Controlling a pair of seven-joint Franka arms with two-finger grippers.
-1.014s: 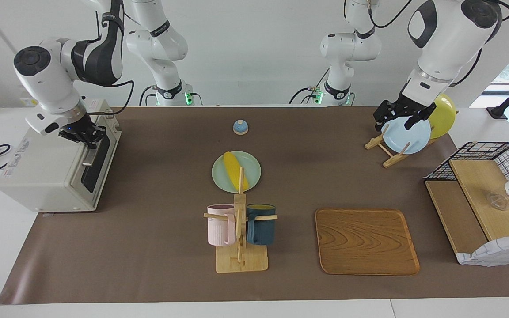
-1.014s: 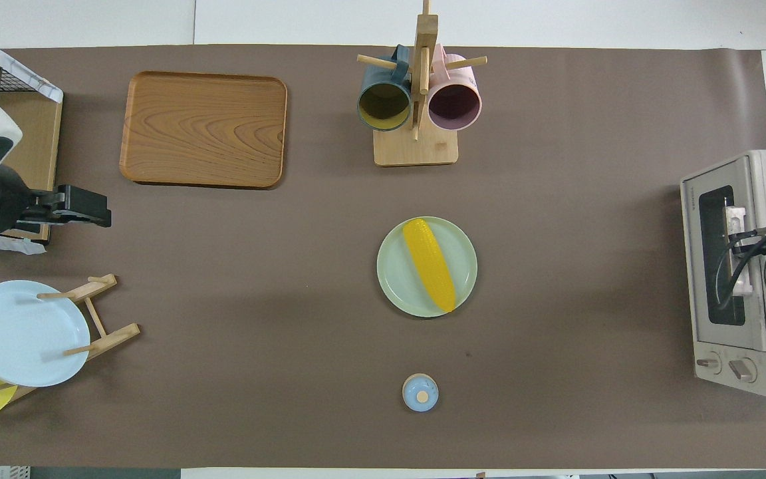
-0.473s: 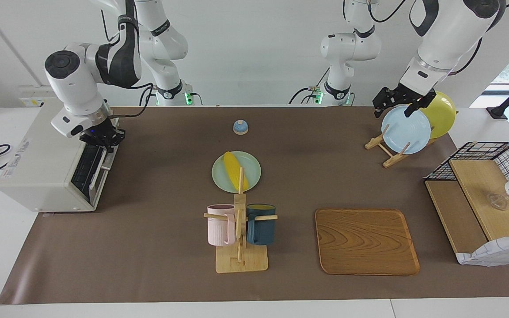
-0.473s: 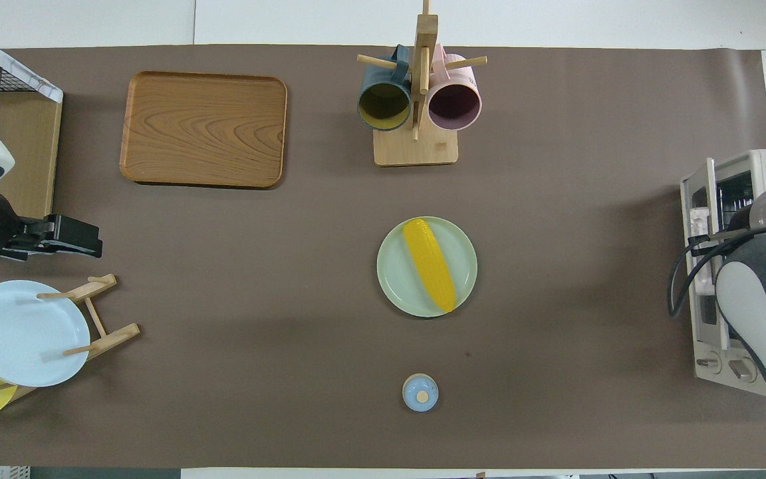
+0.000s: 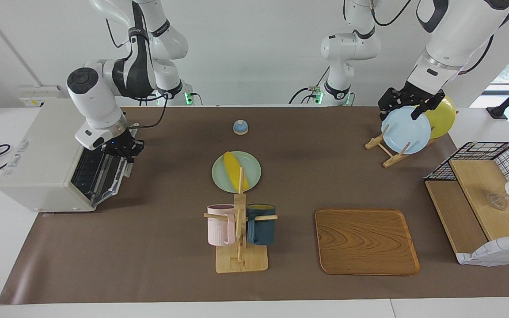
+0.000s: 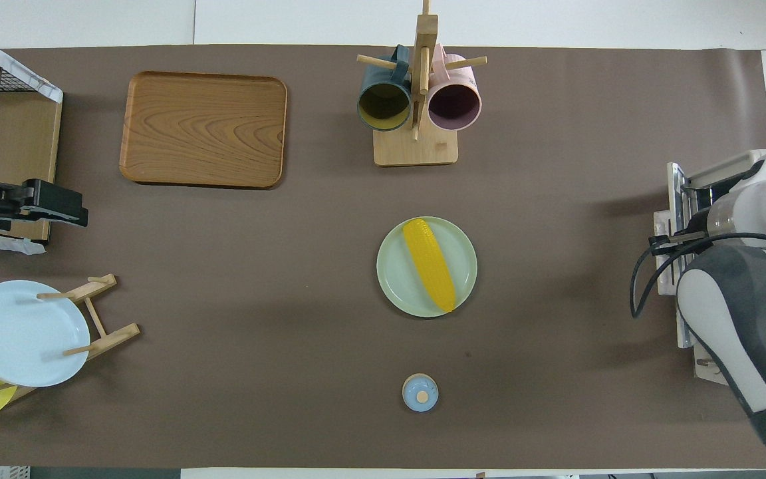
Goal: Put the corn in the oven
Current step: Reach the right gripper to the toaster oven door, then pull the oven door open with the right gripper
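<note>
The yellow corn [image 5: 236,176] lies on a pale green plate [image 5: 252,168] in the middle of the table; it also shows in the overhead view [image 6: 429,264]. The off-white oven [image 5: 38,163] stands at the right arm's end of the table. Its glass door [image 5: 104,176] hangs about half open, and the wire rack inside shows. My right gripper [image 5: 124,149] is shut on the door's bar handle; in the overhead view the right arm [image 6: 742,299] covers most of the oven [image 6: 729,166]. My left gripper [image 5: 398,115] is open and empty over the blue plate on the plate rack, and waits.
A mug rack [image 5: 239,229] with a pink and a dark blue mug stands farther from the robots than the corn plate. Beside it lies a wooden tray [image 5: 366,240]. A small blue bell [image 5: 240,126], a plate rack [image 5: 407,132] and a wire shelf [image 5: 480,198] are also there.
My right gripper has swung away from the oven's front with the handle, and the door has gone from shut to about half open. My left gripper has risen slightly over the plate rack.
</note>
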